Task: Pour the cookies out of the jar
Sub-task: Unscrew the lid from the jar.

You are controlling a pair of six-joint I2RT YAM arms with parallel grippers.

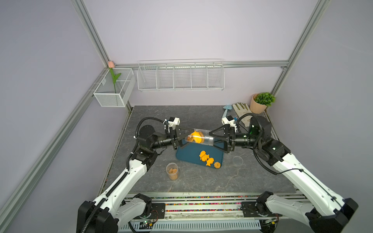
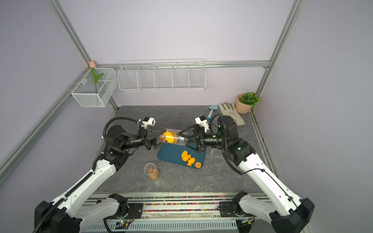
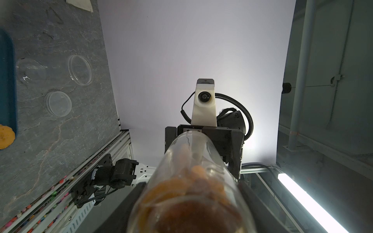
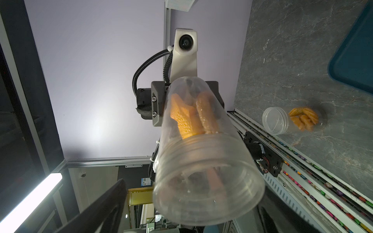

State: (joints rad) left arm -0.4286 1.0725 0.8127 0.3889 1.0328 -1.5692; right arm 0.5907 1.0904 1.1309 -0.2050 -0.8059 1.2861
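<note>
A clear plastic jar [image 1: 198, 138] [image 2: 173, 139] lies level in the air above a dark blue tray [image 1: 187, 155] [image 2: 169, 154]. My left gripper [image 1: 189, 137] [image 2: 162, 137] [image 3: 191, 205] is shut on the jar's closed end. Orange and tan cookies [image 1: 196, 137] [image 2: 168, 136] [image 4: 187, 119] are bunched inside near that end. The jar's open mouth [image 4: 201, 161] points at my right gripper [image 1: 212, 138] [image 2: 183, 139] [image 4: 189, 209], which is open with its fingers either side of the rim and a gap showing. Several orange cookies [image 1: 205, 158] [image 2: 187, 158] lie on the tray.
A second open jar [image 1: 172, 171] [image 2: 151, 171] [image 4: 292, 121] with cookies in it stands on the table in front of the tray's left end. A clear lid and an empty clear jar are right of the tray. A plant pot [image 1: 259, 103], glove [image 1: 242, 110] and trowel [image 1: 227, 110] occupy the back right corner.
</note>
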